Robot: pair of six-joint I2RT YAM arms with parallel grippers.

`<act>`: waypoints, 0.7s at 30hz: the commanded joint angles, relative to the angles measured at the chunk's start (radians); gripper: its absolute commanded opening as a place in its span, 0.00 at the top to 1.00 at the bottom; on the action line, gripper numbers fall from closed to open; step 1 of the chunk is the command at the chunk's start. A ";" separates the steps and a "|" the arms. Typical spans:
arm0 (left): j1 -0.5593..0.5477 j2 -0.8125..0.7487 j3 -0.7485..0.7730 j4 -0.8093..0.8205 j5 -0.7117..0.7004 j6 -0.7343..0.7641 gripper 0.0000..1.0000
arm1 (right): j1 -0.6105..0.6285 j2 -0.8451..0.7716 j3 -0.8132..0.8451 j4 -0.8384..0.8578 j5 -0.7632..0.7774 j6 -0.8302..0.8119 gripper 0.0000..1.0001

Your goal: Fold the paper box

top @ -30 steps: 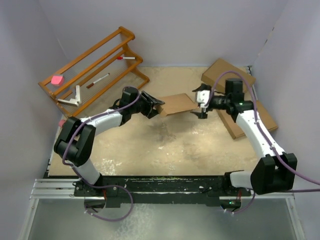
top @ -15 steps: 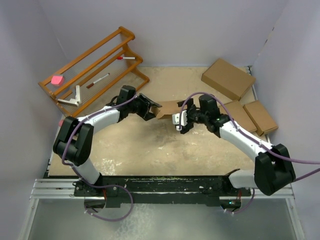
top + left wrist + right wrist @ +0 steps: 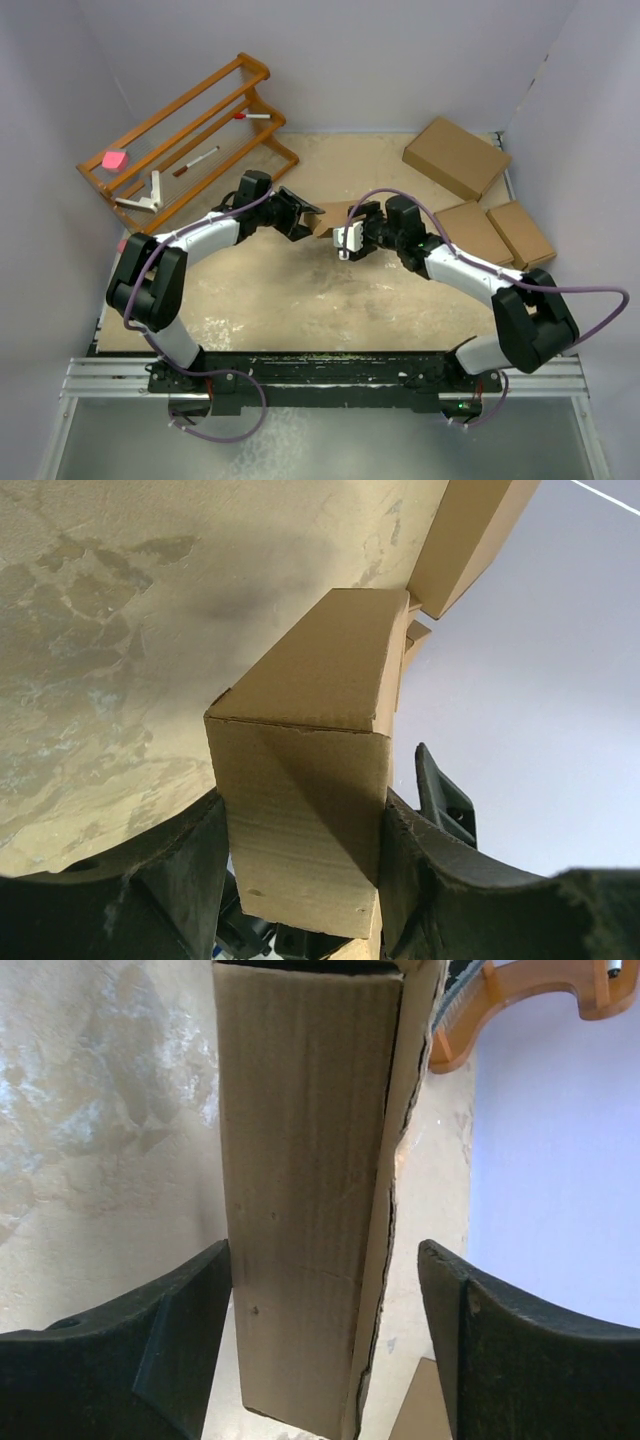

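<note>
The paper box [image 3: 333, 214], folded into a narrow sleeve, is held over the table just past the wooden rack's [image 3: 190, 140] near end. The left gripper [image 3: 300, 855] clamps one end. The right gripper [image 3: 325, 1340] straddles the other with one pad touching and a gap at the other, so it is not gripping. One seam gapes — a squeeze there could spring it or crush a wall. Below is a mottled sandy table [image 3: 300, 300], ringed by lilac walls [image 3: 400, 60] — finished brown boxes [image 3: 456, 157] lie well away from the rack.
</note>
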 commanded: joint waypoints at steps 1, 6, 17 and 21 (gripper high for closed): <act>0.005 -0.028 0.036 0.030 0.018 -0.044 0.52 | 0.010 0.010 -0.003 0.100 0.037 0.040 0.28; 0.006 -0.042 0.031 0.029 0.015 -0.045 0.51 | 0.012 0.010 -0.005 0.110 0.039 0.053 0.41; 0.007 -0.058 -0.039 0.192 0.030 -0.085 0.41 | 0.010 -0.015 0.005 0.072 -0.008 0.119 0.50; 0.012 -0.074 -0.061 0.215 0.033 -0.095 0.20 | 0.009 -0.020 0.016 0.040 -0.040 0.164 0.50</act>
